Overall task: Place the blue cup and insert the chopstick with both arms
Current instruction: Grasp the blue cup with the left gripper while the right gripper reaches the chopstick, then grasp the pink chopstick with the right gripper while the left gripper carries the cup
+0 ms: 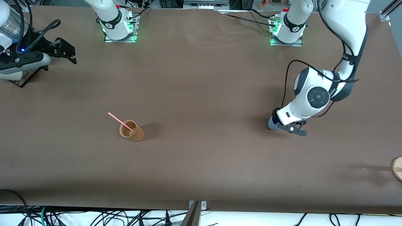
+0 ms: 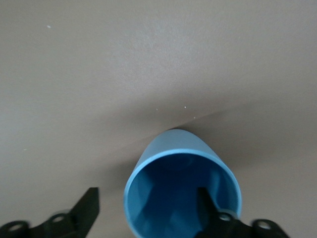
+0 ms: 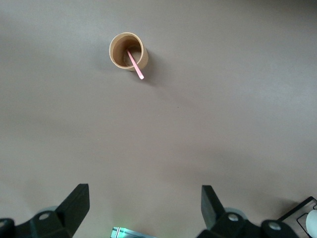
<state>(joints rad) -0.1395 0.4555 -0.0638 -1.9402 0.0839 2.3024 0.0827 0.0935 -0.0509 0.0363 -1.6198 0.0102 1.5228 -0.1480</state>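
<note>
While the wide brown table (image 1: 201, 94) carries everything, the left arm's black gripper (image 1: 290, 127) sits low at its own end, fingers (image 2: 210, 208) spread astride the small light-blue tapered cup's (image 2: 181, 193) rim, one inside. The right gripper (image 1: 64, 51) waits, fingers (image 3: 74, 203) spread. Toward its end, the thin pink chopstick (image 1: 121, 123) leans in the orange-brown cup (image 1: 132, 131).

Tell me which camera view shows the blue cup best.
The left wrist view: the blue cup is at its bottom middle, mouth open, one finger of the left gripper inside. The front view shows only a sliver beside that gripper. The right wrist view shows none.
</note>
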